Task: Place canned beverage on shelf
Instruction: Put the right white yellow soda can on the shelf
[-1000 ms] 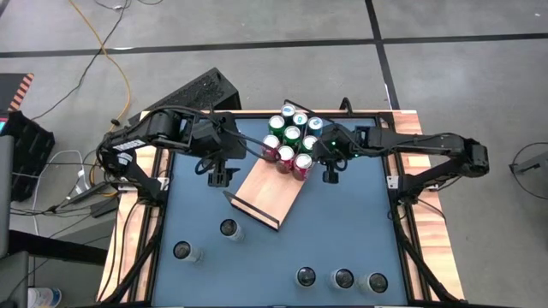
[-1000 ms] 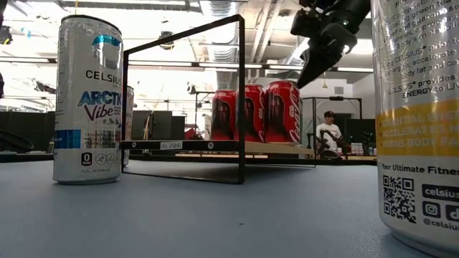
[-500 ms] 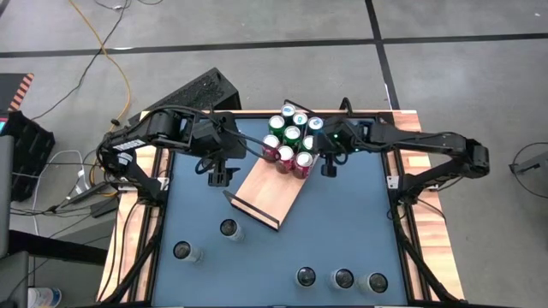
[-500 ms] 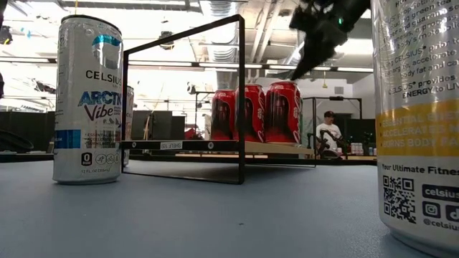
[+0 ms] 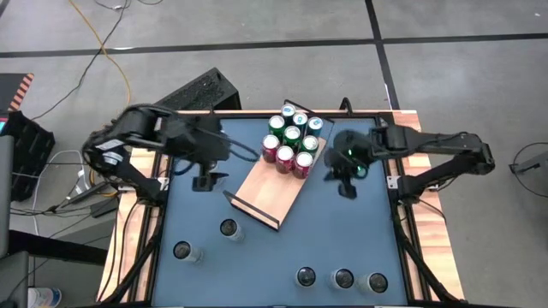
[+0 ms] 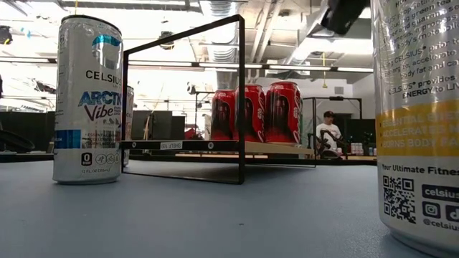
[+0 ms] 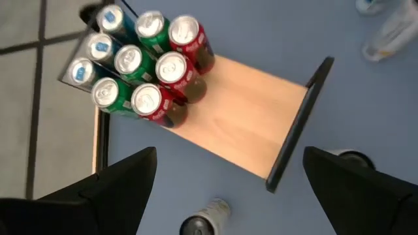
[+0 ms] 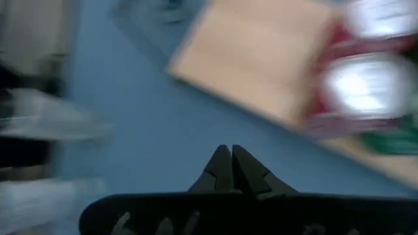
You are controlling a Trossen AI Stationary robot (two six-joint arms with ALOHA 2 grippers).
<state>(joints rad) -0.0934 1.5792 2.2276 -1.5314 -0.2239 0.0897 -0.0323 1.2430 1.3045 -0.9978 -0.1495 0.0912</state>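
The shelf [image 5: 272, 181], a light-wood board with a dark lip and a black wire rail [image 6: 240, 100], lies slanted at the table's middle. Several red, green and blue cans [image 5: 291, 141] stand on its far end; they also show in the left wrist view [image 7: 147, 62]. Several silver cans stand upright on the blue tabletop, one [image 5: 228, 228] near the shelf's lip. My left gripper [image 5: 203, 180] hovers left of the shelf, open and empty [image 7: 228, 196]. My right gripper [image 5: 347, 186] hovers right of the shelf, shut and empty [image 8: 228, 153].
More silver cans stand at the near left [image 5: 184, 251] and in a row along the near edge [image 5: 343, 277]; two of them stand close to the low camera [image 6: 90, 100] [image 6: 419, 115]. A wooden rim [image 5: 137, 222] borders the table. A person sits in the room behind [image 6: 330, 132].
My right gripper has gone from beside the red cans toward the table's right and near edges and has risen in the low view. My left gripper has gone a little toward the table's left edge. The cans and the shelf have stayed where they were.
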